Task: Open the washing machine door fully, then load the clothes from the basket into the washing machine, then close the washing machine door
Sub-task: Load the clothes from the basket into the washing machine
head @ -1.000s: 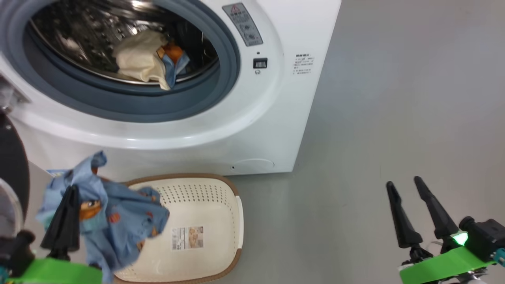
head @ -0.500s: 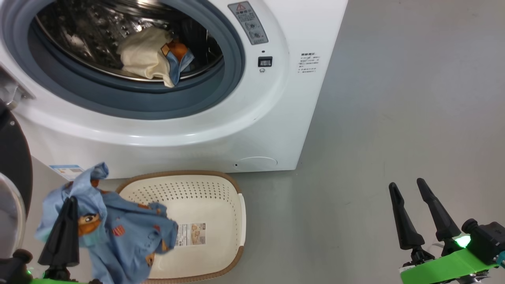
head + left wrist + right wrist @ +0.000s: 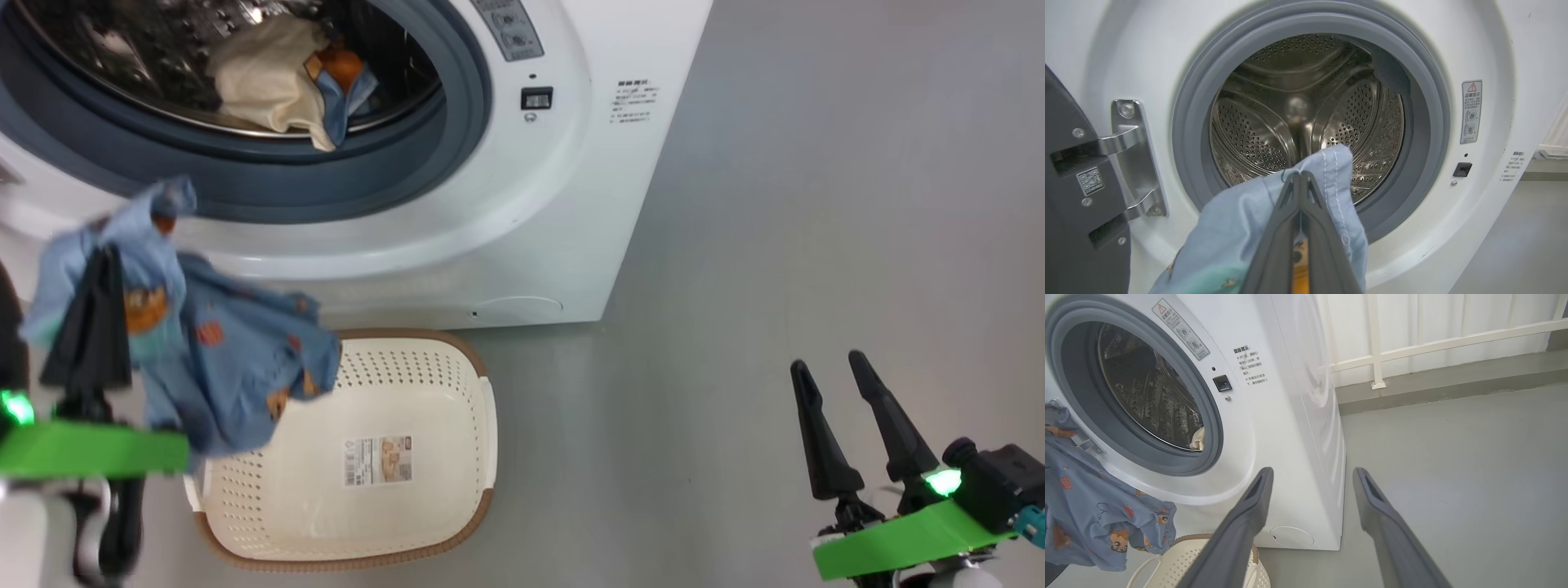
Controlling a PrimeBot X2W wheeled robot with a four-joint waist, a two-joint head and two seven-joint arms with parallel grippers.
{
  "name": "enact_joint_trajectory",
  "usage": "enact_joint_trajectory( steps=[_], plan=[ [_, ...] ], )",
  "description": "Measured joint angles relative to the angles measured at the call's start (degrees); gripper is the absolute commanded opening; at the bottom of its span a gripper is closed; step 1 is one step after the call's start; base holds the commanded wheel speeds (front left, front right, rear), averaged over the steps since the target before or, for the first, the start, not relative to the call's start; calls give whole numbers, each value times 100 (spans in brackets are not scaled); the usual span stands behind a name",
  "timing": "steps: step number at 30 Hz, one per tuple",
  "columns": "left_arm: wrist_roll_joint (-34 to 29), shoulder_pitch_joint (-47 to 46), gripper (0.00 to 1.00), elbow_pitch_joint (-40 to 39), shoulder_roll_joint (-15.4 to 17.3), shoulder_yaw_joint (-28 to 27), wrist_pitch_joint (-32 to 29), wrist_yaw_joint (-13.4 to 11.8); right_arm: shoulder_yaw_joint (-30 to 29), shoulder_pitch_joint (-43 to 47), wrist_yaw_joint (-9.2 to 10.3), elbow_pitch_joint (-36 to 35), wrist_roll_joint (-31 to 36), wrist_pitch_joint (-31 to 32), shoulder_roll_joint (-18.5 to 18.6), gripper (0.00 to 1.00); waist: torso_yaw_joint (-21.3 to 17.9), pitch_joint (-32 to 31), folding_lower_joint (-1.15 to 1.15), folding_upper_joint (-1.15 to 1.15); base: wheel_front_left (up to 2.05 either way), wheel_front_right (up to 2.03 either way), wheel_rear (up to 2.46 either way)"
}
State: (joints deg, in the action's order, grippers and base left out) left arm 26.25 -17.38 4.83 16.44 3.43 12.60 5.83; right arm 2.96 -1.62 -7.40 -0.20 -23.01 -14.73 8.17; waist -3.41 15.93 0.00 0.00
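My left gripper (image 3: 102, 255) is shut on the clothes (image 3: 229, 359), a light blue piece with orange prints. It hangs above the left end of the basket (image 3: 457, 384), in front of the washing machine (image 3: 571, 204), just below the gasket. In the left wrist view the left gripper (image 3: 1299, 175) points at the steel drum (image 3: 1274, 110), with the clothes (image 3: 1233, 232) draped around its fingers. A cream and blue bundle (image 3: 261, 77) lies inside the drum. The washing machine door (image 3: 1069, 237) stands open at the left on its hinge (image 3: 1133, 155). My right gripper (image 3: 826, 363) is open over bare floor.
The basket's floor shows only a barcode label (image 3: 377, 460). Grey floor (image 3: 816, 204) stretches to the right of the machine. In the right wrist view the right gripper (image 3: 1312, 471) faces the machine's corner, with a white railing (image 3: 1376, 355) and a wall behind.
My left gripper has lifted the blue clothes from above the basket up to the lower rim of the machine's opening. The head camera has shifted slightly. The right gripper has stayed put.
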Motion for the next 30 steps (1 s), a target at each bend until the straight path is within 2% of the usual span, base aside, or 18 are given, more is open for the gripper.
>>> enact_joint_trajectory(
  steps=[9,21,30],
  plan=[
    [13,-1477,0,956,133,339,-43,60,148,-165,0,-4,20,0,-118,100,-169,269,0,0,0,0,0],
    [-41,-3251,0,3327,336,1006,19,148,458,-669,0,3,129,0,-323,100,-541,824,0,0,0,0,0],
    [178,-4261,0,4477,526,1745,120,148,627,-810,0,12,137,0,-436,100,-836,1196,0,0,0,0,0]
  ],
)
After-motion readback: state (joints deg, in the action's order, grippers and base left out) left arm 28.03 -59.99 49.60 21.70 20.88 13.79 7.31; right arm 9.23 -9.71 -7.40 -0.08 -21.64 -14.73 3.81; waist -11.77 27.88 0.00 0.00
